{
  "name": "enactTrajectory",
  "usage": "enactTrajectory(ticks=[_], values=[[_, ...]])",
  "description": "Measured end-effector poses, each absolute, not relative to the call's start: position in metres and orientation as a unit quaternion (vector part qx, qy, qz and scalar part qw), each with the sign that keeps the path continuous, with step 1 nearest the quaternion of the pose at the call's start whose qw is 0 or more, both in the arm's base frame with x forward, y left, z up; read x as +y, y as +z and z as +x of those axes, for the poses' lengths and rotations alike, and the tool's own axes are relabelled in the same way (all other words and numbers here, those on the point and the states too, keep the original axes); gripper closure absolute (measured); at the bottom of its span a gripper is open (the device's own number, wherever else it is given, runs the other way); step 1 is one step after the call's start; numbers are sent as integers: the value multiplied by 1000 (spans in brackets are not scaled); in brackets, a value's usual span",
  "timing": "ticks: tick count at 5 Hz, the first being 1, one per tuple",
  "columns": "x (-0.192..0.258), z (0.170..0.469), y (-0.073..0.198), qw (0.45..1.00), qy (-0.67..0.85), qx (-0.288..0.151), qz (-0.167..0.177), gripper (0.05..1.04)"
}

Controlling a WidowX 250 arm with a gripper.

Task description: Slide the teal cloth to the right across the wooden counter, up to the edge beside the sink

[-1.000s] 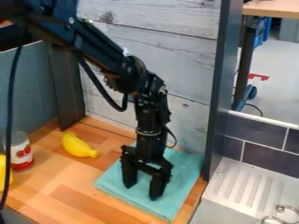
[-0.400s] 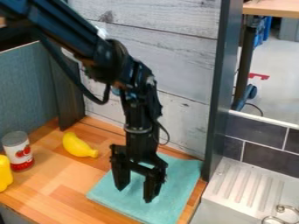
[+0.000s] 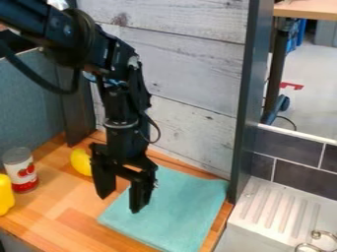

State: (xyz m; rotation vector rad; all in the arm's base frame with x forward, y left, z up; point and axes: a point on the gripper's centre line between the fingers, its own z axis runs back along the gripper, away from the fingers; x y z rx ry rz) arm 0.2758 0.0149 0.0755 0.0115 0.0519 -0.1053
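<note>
Behind the gripper stands a wall of pale, weathered planks, with knots and dark seams; below it we see a counter of smooth wood blocks in orange and tan. The black gripper hangs down with its 2 fingers set wide, wood visible between them, and nothing held. The cloth lies flat, mostly to the right of the gripper in our view, its near-left part passing beneath and in front of the fingers. The fingertips do not touch it.

Compared with the 2 earlier frames, we note that the gripper has moved left, from over the middle of the cloth to its left edge. Between those 2 frames the cloth itself slid a little toward the camera and to the left; since then it has kept its place. We judge that the cloth is now free of the grip and rests in its shifted position.

We note the materials: the cloth is soft, matte, turquoise and roughly 4-sided, with slight ripples. Just behind and left of the gripper, partly hidden by it, is a smooth, rounded yellow banana. Farther left stands a can, a cylinder with a grey top and red fruit on its label, beside a glossy yellow object. Well to the right of the gripper are dark tiles and a pale, ribbed drainboard.
</note>
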Motion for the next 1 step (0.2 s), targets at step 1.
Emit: enactTrajectory(ticks=[1], values=[[40,252,86,997,-52,50,18,83]])
